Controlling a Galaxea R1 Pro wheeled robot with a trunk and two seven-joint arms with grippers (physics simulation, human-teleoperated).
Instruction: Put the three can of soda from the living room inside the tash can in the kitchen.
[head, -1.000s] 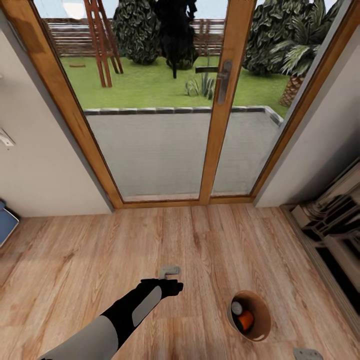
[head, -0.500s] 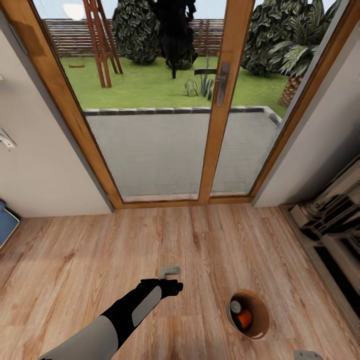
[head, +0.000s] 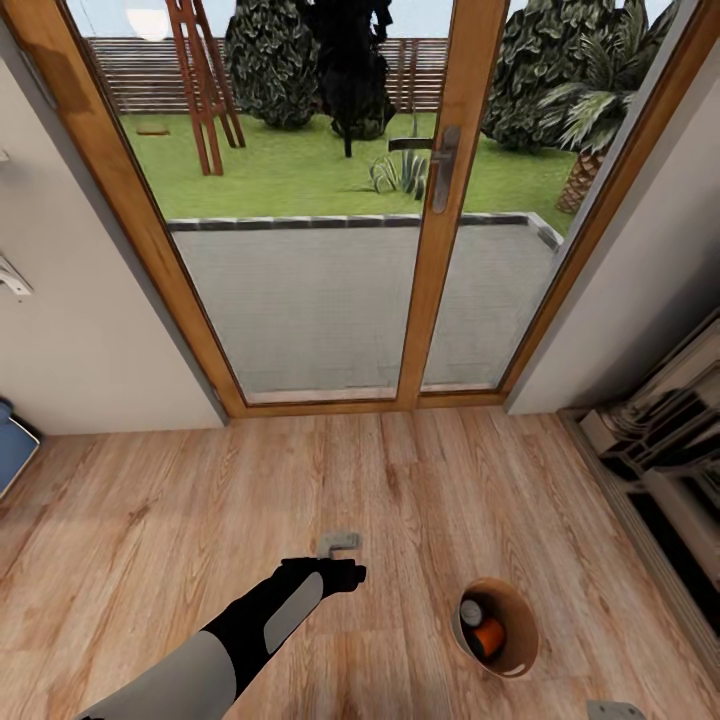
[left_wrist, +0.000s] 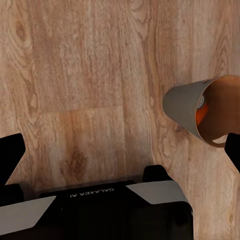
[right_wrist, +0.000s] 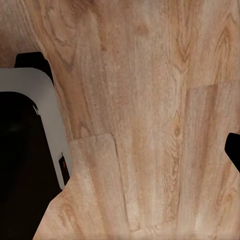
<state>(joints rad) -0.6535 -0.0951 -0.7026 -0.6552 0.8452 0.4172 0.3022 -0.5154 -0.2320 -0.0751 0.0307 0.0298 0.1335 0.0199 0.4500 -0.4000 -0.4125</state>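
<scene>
My left gripper (head: 340, 545) spread wide, empty. Tash can (head: 497, 630) just right of it, orange can of soda (head: 488, 636) inside. Judged: fetch remaining cans next.

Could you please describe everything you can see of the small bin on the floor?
The bin is a small round tapered tub, pale grey outside and tan, wood-like inside. It stands upright and open-topped on the light wood floor, right of the left arm's claw, which is apart from it. Inside lie an orange can and a second can's silver top. Nothing else touches it.
</scene>
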